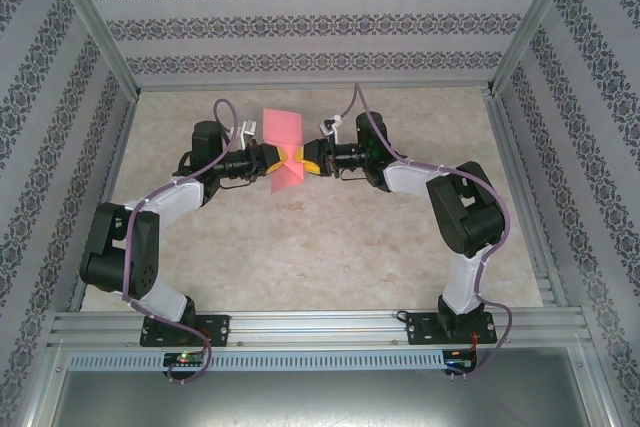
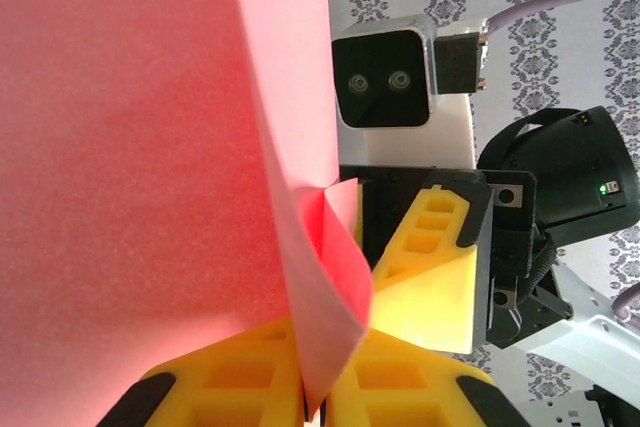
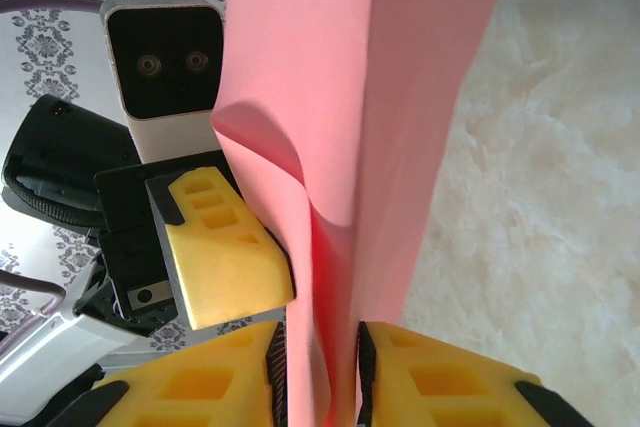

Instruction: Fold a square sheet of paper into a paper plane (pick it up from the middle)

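left gripper (image 2: 305,392): jaws clamped on the square sheet of paper (image 2: 130,147) | right gripper (image 3: 322,372): jaws narrow around the same sheet, firm pinch unclear | sheet: upright in the air between both, above the table (image 1: 330,247), buckled at the grips | risk: opposed pulls may tear it or set a crooked crease; loose right hold may slip

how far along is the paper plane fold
Done: the square sheet of paper is off the table, buckled at the middle. In hand: left gripper has its jaws shut on it; right gripper straddles it, jaws not closed. To do: all the nose and wing folds; no dart shape yet.
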Available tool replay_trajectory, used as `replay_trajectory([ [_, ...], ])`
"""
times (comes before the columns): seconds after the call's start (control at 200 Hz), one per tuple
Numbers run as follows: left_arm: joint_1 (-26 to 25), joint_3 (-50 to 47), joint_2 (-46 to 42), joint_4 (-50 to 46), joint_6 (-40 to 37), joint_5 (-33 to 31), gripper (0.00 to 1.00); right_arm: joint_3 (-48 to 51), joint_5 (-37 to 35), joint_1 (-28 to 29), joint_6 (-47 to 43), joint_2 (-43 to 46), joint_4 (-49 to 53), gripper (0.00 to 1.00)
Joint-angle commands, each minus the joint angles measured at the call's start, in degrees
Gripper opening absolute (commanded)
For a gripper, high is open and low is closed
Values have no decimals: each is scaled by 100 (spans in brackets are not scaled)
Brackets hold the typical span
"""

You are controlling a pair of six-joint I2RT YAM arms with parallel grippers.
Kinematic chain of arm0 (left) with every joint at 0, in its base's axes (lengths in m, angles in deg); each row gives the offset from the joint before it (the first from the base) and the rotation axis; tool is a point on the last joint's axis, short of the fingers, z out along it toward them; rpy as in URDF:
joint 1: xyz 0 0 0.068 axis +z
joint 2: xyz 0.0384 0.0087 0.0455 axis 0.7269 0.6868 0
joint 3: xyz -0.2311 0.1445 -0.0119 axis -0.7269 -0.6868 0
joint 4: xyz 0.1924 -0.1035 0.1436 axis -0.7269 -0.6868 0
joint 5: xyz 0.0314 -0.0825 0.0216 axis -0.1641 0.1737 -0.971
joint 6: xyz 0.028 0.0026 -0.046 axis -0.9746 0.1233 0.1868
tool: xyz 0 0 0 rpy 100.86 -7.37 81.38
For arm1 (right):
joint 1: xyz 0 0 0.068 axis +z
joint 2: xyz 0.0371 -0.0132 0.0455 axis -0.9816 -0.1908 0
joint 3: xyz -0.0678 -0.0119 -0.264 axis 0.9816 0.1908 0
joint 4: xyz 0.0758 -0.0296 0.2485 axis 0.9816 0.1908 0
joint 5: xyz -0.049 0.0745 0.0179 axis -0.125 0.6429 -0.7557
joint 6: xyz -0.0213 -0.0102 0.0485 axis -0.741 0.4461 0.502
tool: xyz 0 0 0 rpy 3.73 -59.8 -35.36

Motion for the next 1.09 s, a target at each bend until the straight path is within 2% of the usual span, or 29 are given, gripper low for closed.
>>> replay_trajectory([
  [0.0,-51,-17,-77,-219,-293,116,14,67,94,-31,-125,181,-47,26],
  [0.24,-53,24,1,-277,-357,99,15,75,98,-44,-174,198,27,18],
  [0.37,-55,58,7,-293,-357,98,20,20,28,-51,-592,263,620,13],
  [0.485,-49,125,-35,-390,-384,81,28,-172,-212,-80,-1508,433,1990,4],
  [0.594,-49,205,-102,-570,-465,59,47,-507,-824,-101,-2797,645,3898,3],
  [0.719,-48,379,-154,-1020,-728,-27,60,-952,-2303,-102,-4140,838,6143,2],
  [0.869,-48,480,-134,-1162,-776,-67,64,-1047,-4423,-18,-4789,1254,7496,1],
  [0.944,-49,511,-145,-1184,-757,-95,65,-1115,-5763,141,-4987,1410,8038,1],
  [1.089,-50,569,-169,-1321,-792,-152,66,-1511,-7610,525,-5126,1381,8958,1],
])
